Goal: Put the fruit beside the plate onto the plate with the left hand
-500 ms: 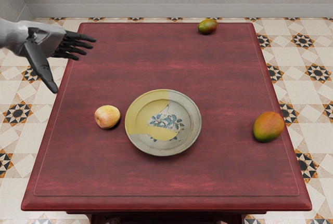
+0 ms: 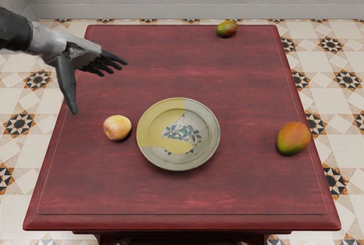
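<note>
A yellow-red apple [image 2: 117, 127] lies on the dark red table, just left of the plate [image 2: 205, 117], a round dish with a yellow half and a blue pattern. My left hand [image 2: 85, 69] comes in from the left edge and hovers above the table's far left side, well up and back from the apple. Its fingers are spread, the thumb pointing down, and it holds nothing. No right arm shows.
A green-red mango [image 2: 293, 138] lies near the table's right edge. Another mango [image 2: 227, 28] sits at the far edge, right of centre. Patterned floor tiles surround the table [image 2: 182, 194].
My left hand has moved right and slightly down, from beyond the table's left edge to over its surface, closer to the apple. The fruits and plate have not moved.
</note>
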Robot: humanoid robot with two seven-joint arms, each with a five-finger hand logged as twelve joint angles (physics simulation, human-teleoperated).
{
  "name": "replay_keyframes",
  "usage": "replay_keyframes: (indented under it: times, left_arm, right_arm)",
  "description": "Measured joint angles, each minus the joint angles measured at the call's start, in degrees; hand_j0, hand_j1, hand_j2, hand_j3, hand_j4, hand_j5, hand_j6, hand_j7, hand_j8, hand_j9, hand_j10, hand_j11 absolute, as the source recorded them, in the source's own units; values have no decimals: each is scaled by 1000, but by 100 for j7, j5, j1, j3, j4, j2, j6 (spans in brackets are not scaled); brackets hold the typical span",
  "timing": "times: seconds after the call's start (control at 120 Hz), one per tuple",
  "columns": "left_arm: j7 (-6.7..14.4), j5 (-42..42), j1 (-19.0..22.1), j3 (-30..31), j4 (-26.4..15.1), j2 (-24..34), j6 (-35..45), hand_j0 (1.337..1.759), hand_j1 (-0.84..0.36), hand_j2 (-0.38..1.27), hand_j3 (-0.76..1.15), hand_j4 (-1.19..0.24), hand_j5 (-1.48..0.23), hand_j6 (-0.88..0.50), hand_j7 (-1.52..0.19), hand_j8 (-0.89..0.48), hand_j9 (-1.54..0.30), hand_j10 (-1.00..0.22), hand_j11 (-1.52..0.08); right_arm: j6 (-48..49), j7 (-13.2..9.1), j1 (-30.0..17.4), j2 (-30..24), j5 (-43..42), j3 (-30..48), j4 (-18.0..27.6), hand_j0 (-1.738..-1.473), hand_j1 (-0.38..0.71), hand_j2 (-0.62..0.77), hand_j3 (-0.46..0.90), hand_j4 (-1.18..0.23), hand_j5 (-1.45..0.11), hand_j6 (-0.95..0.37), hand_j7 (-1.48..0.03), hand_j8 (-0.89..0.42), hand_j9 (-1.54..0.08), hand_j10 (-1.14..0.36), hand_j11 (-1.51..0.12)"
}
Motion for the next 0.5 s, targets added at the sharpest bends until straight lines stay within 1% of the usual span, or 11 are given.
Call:
replay_keyframes:
  times: [0.05, 0.1, 0.15, 0.183, 0.225, 0.258, 0.342, 0.433, 0.45, 0.467, 0.5]
  left_arm:
    - [9, 108, -400, 23, 3, -336, 0, 1658, 349, 0, 0, -1, 0, -1, 0, -1, 0, 0, 0]
    - [15, 180, -1009, 171, 0, -456, 0, 1658, 349, 0, 0, 0, 0, 0, 0, 0, 0, 0, 0]
    - [15, 200, -1192, 472, -10, -938, 0, 1658, 349, 0, 0, 0, 0, 0, 0, 0, 0, 0, 0]
    - [15, 149, -1262, 720, -23, -1401, 0, 1658, 349, 0, 0, 0, 0, 0, 0, 0, 0, 0, 0]
    - [15, -12, -1471, 1106, -93, -1996, 0, 1658, 349, 0, 0, 0, 0, 0, 0, 0, 0, 0, 0]
    - [16, -123, -1640, 1352, -152, -2229, 0, 1658, 349, 0, 0, 0, 0, 0, 0, 0, 0, 0, 0]
    - [33, -232, -1885, 1684, -230, -2305, 0, 1658, 349, 0, 0, 0, 0, 0, 0, 0, 0, 0, 0]
    - [51, -418, -1871, 1835, -261, -2365, 0, 1658, 349, 0, 0, 0, 0, 0, 0, 0, 0, 0, 0]
    - [97, -503, -1841, 1849, -267, -2414, 0, 1658, 349, 0, 0, 0, 0, 0, 0, 0, 0, 0, 0]
    - [192, -620, -1770, 1860, -277, -2480, 0, 1658, 349, 0, 0, 0, 0, 0, 0, 0, 0, 0, 0]
    - [484, -921, -1714, 1869, -337, -2525, 0, 1658, 349, 0, 0, 0, 0, 0, 0, 0, 0, 0, 0]
  right_arm:
    - [0, -1, 0, 0, 0, 0, -1, -1658, -322, -5, 0, -22, -29, -22, -29, -22, -29, -22, -29]
    - [0, -2, 0, 0, 0, -2, -1, -1658, -322, -5, 0, -22, -29, -23, -29, -22, -29, -22, -29]
    - [1, -1, 0, 0, 0, -2, -1, -1658, -322, -5, 0, -22, -29, -22, -29, -22, -29, -22, -29]
    - [1, -1, 0, 0, 0, -2, -1, -1658, -322, -5, 0, -22, -29, -22, -29, -22, -29, -22, -29]
    - [1, -2, 0, 0, 0, -2, 0, -1658, -322, -5, 0, -22, -29, -22, -29, -22, -29, -22, -29]
    - [1, -1, 0, 0, 0, -1, 0, -1658, -322, -5, 0, -22, -29, -23, -29, -23, -29, -22, -29]
    - [1, -1, 0, 0, 0, 0, 0, -1658, -322, -5, 0, -22, -29, -23, -29, -23, -29, -22, -29]
    - [1, -1, 0, 0, 0, -1, 0, -1658, -322, -5, 0, -22, -29, -22, -29, -22, -29, -22, -29]
    - [1, -1, 0, 0, 0, -1, 0, -1658, -322, -5, 0, -22, -29, -22, -29, -22, -29, -22, -29]
    - [1, -1, 0, 0, 0, 0, 0, -1658, -322, -5, 0, -22, -29, -22, -29, -22, -29, -22, -29]
    - [1, -1, 0, 0, 0, 0, 1, -1658, -322, -5, 0, -22, -29, -22, -29, -22, -29, -22, -29]
